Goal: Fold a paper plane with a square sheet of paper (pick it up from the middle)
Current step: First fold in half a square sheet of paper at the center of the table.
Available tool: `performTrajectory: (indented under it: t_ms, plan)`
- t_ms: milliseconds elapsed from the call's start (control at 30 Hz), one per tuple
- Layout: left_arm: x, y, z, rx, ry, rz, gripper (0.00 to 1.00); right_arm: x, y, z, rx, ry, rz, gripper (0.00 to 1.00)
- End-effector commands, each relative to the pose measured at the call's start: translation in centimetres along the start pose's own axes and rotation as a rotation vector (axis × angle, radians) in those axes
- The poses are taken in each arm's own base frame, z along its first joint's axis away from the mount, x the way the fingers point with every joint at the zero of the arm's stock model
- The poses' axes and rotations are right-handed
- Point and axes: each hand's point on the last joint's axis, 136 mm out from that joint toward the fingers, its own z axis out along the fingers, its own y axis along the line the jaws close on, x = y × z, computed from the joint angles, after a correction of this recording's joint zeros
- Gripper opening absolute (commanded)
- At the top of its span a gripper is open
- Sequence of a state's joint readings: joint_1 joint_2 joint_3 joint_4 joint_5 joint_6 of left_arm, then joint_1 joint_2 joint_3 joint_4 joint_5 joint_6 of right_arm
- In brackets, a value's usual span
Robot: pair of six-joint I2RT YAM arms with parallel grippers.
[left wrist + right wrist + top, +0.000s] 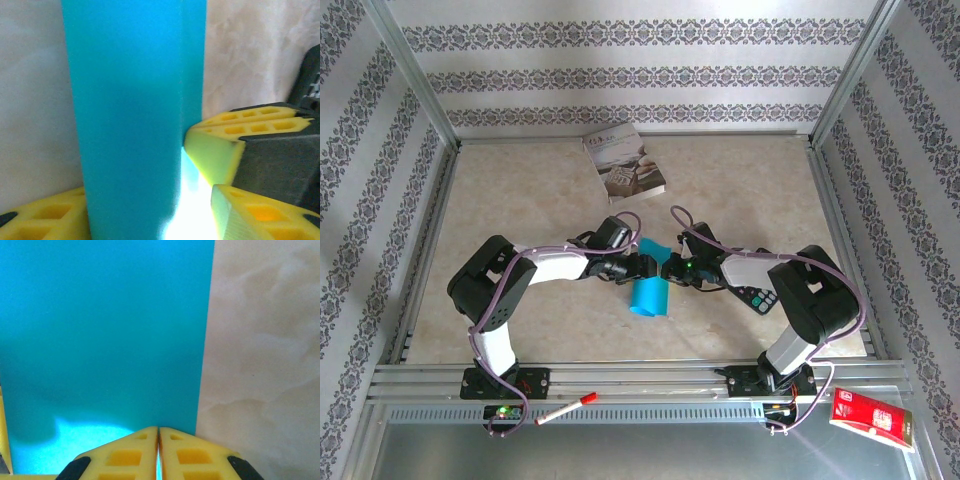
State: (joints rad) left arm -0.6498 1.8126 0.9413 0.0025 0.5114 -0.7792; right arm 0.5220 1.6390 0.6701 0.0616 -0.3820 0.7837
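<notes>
A thin teal-blue paper sheet [648, 292] lies at the middle of the marbled beige bench [520, 200]. It is folded into a narrow band (long edges parallel) where the two arms' tips meet. The right fingers [125, 457] are pressed together on one long edge of the sheet, with a sliver of teal showing between them. The left fingers [255, 215] stand apart with the band running between them and overlapping one finger; whether they touch it I cannot tell. A grey-white printed book [625, 162] lies well apart, towards the far edge.
</notes>
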Motion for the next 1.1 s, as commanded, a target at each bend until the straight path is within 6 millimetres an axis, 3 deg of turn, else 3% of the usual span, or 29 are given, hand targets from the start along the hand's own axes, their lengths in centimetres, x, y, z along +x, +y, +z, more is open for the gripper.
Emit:
performTrajectory:
  t_ms: [0,300,567,800,933,1067]
  plan:
    - [1.8,4.0,-0.7,-0.214,0.048,0.010,0.54,1.1,-1.6,0.8,0.060,0.025,0.022,0.11]
    - [1.9,3.2,-0.2,-0.262,0.041,0.054,0.46,1.2,-1.0,1.4,0.050,0.034,0.018,0.09]
    - [1.4,3.4,-1.1,-0.278,0.005,0.044,0.63,1.4,-1.2,2.0,0.050,0.046,0.023,0.08]
    - [1.1,4.0,-2.2,-0.276,-0.017,0.025,0.85,1.9,-2.0,2.5,0.064,0.062,0.031,0.07]
    - [0.9,4.4,-3.0,-0.284,-0.034,0.023,0.89,2.1,-2.2,2.7,0.071,0.069,0.033,0.06]
    - [1.0,4.7,-3.7,-0.323,-0.031,0.038,0.86,2.2,-2.4,2.8,0.074,0.072,0.033,0.06]
